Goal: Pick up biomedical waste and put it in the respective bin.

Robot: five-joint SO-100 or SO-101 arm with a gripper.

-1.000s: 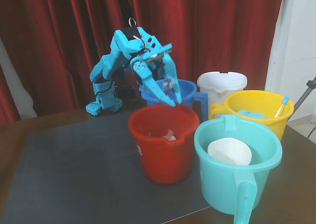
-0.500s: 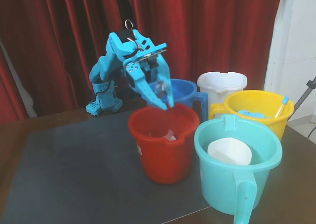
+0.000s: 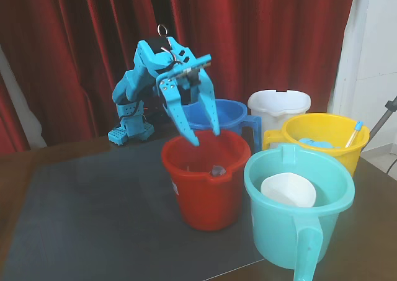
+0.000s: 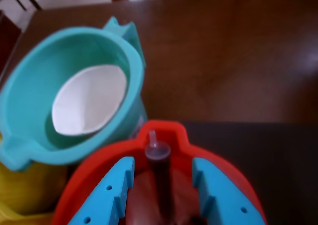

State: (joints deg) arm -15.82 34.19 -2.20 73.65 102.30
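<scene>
Syringe let go over the red bucket

Half a second ago the gripper point(image 3: 207, 138) held its fingers close around something small above the red bucket point(image 3: 205, 197); now, in the fixed view, the two fingers stand clearly apart and empty, and a small greyish thing shows low inside the bucket near its front wall. That reads as the release, so the drop looks done or nearly done, with only the arm's retreat left. In the wrist view the syringe point(image 4: 160, 178) lies between the spread fingers, touching neither as far as can be told, inside the red rim. Its long axis runs up and down in that view, the narrow pale tip toward the bucket's pouring lip and the dark barrel running back under the camera. Whether it has settled on the bottom is unclear.
</scene>
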